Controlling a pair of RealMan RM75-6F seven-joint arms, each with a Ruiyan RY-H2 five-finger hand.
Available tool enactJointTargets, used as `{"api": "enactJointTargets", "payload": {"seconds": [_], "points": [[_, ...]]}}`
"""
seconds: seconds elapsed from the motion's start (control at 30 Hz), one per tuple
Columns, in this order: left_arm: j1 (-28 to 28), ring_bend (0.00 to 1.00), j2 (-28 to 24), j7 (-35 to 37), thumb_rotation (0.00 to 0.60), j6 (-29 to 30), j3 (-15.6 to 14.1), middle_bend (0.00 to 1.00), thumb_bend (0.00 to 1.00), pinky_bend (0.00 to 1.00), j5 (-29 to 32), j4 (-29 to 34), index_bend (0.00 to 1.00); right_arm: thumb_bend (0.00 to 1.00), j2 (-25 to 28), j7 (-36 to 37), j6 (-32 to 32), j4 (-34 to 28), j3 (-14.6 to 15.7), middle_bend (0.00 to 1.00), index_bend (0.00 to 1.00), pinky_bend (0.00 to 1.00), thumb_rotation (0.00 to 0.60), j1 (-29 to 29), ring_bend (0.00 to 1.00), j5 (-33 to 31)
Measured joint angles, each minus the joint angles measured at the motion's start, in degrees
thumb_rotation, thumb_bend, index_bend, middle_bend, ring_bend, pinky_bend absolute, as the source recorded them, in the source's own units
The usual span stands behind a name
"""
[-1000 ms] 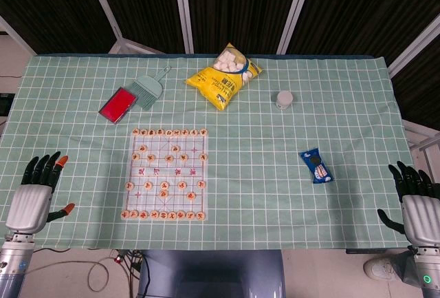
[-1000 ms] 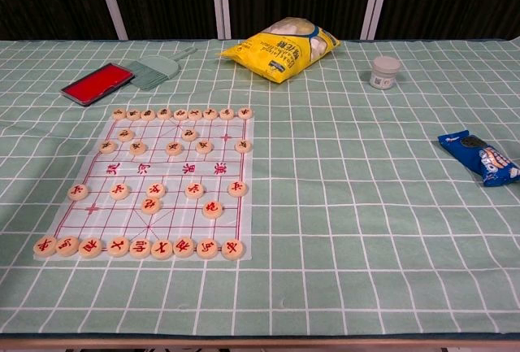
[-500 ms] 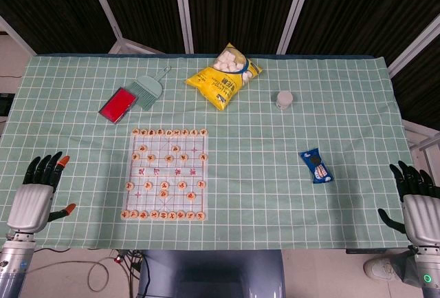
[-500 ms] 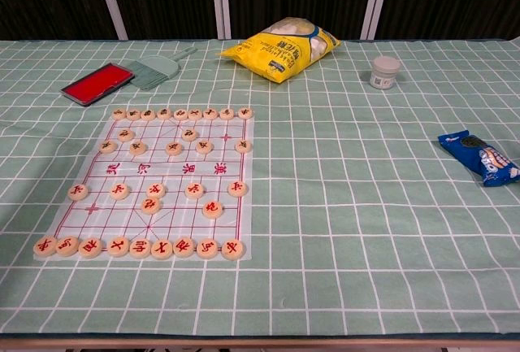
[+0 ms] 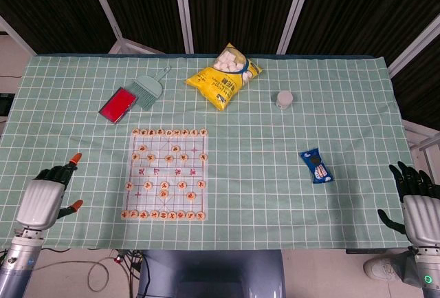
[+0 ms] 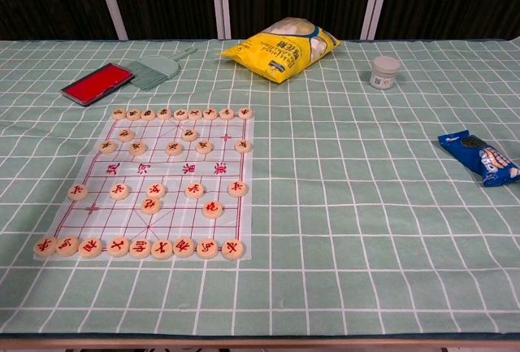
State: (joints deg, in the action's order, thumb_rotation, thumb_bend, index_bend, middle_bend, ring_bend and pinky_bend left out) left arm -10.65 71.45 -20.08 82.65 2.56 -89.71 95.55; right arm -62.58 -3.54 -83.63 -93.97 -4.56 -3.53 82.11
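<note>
The Chinese chess board (image 5: 168, 175), its long axis running away from the robot, lies untouched just right of the left robot hand (image 5: 45, 197), which hovers empty with index finger and thumb out and the other fingers curled at the surface's (image 5: 275, 167) near edge, while the right robot hand (image 5: 417, 203) waits likewise empty and open, nearest the blue snack packet (image 5: 317, 166).

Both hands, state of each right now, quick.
Left hand: open, holds nothing, near the chess board's left side.
Right hand: open, holds nothing, at the table edge.
</note>
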Motion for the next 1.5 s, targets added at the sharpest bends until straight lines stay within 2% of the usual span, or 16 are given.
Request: {"api": "enactJointTargets", "payload": {"seconds": [0.1,0.23,0.4,0.7,1.0,1.5], "points": [[-1.46,0.87,0.07,-1.17,0.6,-2.37,0.26,0.93,0.07,0.88,0.03,1.22,0.24,0.27,0.06,0.16,0.13,-0.07,-0.04,0.0,0.0,0.0,0.6,0.0,0.0,-0.22],[-4.32,0.92,0.2,-3.46,0.6,-7.76,0.86,0.99,0.09,0.92,1.52,3.83,0.29,0.27,0.16,0.37,0.38,-0.2,-0.07,0.0,0.0,0.0,0.6,-0.03,0.0,-0.48],[-9.02,0.95,0.56,-7.91,0.6,-16.06,2.01,1.0,0.1,0.95,5.86,6.67,0.38,0.27,0.28,0.76,0.63,-0.35,-0.11,0.0,0.0,0.0,0.6,-0.06,0.0,-0.73],[-16.72,0.96,3.95,-16.22,0.6,-25.03,3.35,1.0,0.14,0.95,11.94,7.59,0.41,0.27,0.55,1.61,1.09,-0.55,-0.18,0.0,0.0,0.0,0.6,-0.14,0.0,-1.07],[-21.16,0.96,7.44,-19.49,0.6,-30.06,2.28,1.0,0.14,0.95,14.37,4.37,0.46,0.27,0.69,2.08,1.3,-0.69,-0.23,0.0,0.0,0.0,0.6,-0.15,0.0,-1.32],[-25.14,0.96,11.73,-18.71,0.6,-31.96,0.86,1.0,0.16,0.95,14.5,-1.76,0.48,0.27,0.82,2.48,1.45,-0.8,-0.3,0.0,0.0,0.0,0.6,-0.18,0.0,-1.56]]}}
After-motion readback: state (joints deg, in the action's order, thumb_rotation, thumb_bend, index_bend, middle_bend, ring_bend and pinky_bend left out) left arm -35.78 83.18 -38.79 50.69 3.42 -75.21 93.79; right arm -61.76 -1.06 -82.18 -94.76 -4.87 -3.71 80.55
